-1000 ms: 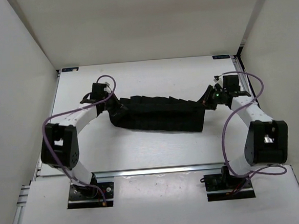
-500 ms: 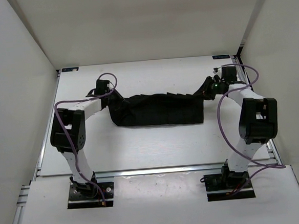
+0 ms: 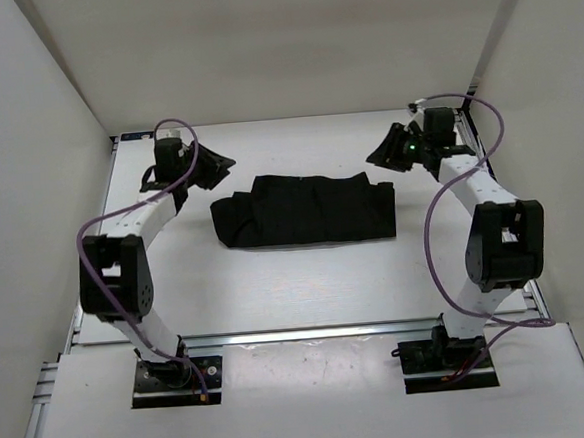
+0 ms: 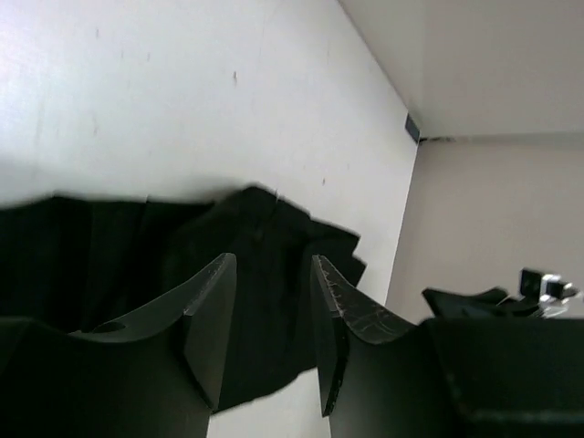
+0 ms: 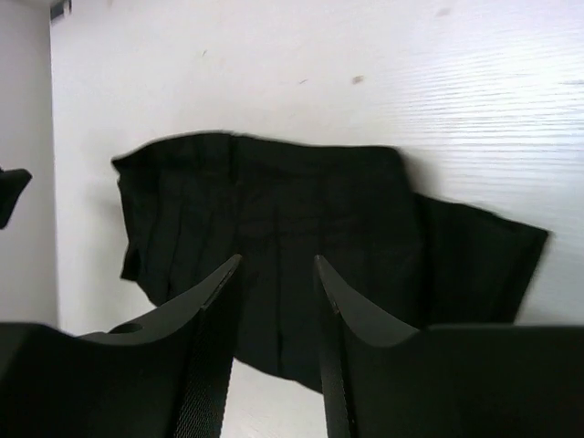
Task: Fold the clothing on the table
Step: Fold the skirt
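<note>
White table (image 3: 297, 289), walled in plain white on three sides, seen from above with my two arms reaching out from the near edge. The clothing (image 3: 306, 210), a black pleated garment, lies in a flat, bunched band at the middle of the table. Its long axis runs left to right, across my view.

The left gripper (image 3: 218, 166) hangs off the far left corner of the band. The right gripper (image 3: 378, 159) hangs off the far right corner. Both are apart from the fabric, and neither looks clearly nearer than the other. From each wrist camera the garment lies ahead of and below the fingers. The left fingers (image 4: 210, 319) stand parted with nothing between them, and so do the right fingers (image 5: 214, 310).

I judge that the next fold turns on that left-to-right axis, one arm taking each end. Purple cables (image 3: 437, 219) loop along both arms, clear of the cloth. Nothing on the table stands between grippers and garment.
</note>
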